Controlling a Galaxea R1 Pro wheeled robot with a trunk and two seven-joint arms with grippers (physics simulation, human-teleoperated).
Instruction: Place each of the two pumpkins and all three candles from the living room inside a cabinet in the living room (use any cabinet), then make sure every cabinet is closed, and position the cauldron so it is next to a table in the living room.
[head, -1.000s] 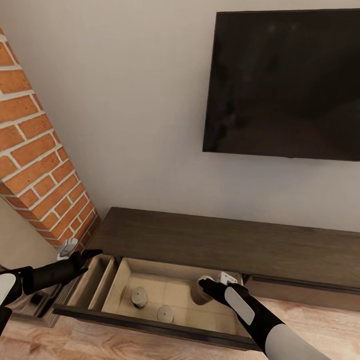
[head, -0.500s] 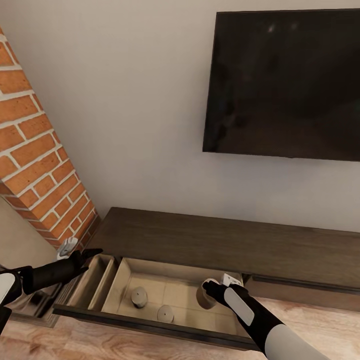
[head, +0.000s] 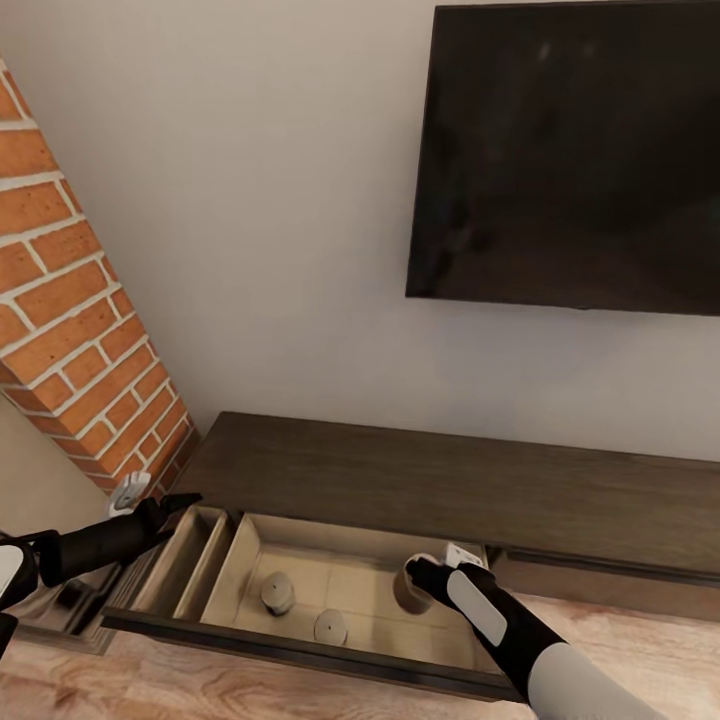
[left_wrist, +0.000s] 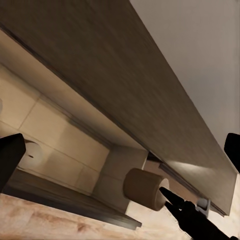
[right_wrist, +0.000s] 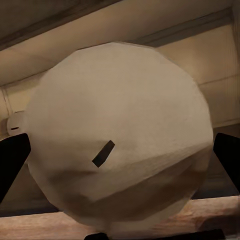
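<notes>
Candle (head: 410, 585) in your right gripper (head: 418, 574), clamped between the fingers, hangs low centre-right of the head view over the pale inside of the cabinet's (head: 420, 480) pulled-out drawer. Two more candles (head: 278, 592) stand on the drawer floor, lower centre. Your left gripper (head: 185, 500), lower left, is spread wide, holding nothing.

In the cabinet's (head: 420, 490) open drawer (head: 300, 650), two candles (head: 278, 592) stand at the 9 o'clock side; a third candle (head: 412, 588) sits at 3 o'clock, in the right claw (head: 425, 572). A television (head: 570, 160) hangs above, at 1 o'clock.
</notes>
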